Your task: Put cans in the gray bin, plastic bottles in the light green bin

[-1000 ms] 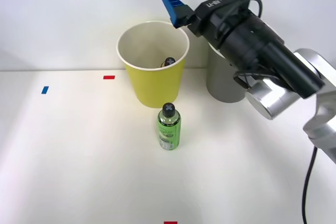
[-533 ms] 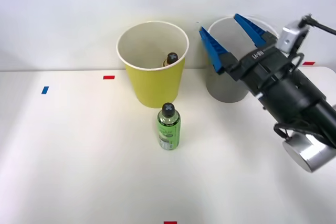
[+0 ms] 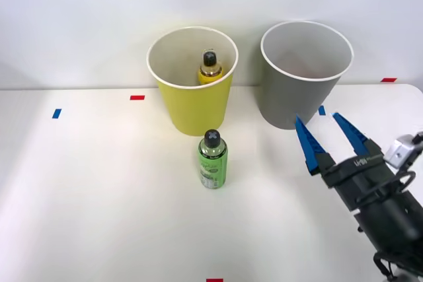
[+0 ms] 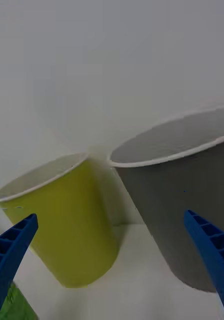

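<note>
1. My right gripper (image 3: pixel 328 133) with its blue ribbed fingers is spread wide and holds nothing, high above the table in front of the big gray bin (image 3: pixel 301 90).
2. The small yellow-orange plastic bottle (image 3: pixel 209 69) stands inside the big light green bin (image 3: pixel 195 107).
3. The small green-label plastic bottle (image 3: pixel 212 161) stands upright on the white table (image 3: pixel 99 196), just in front of the light green bin.

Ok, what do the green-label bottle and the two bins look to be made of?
Green-label bottle: likely clear glossy plastic, with a printed label and black screw cap. Light green bin and gray bin: matte, with thin white rims, probably paper or thin plastic; hard to say which.
</note>
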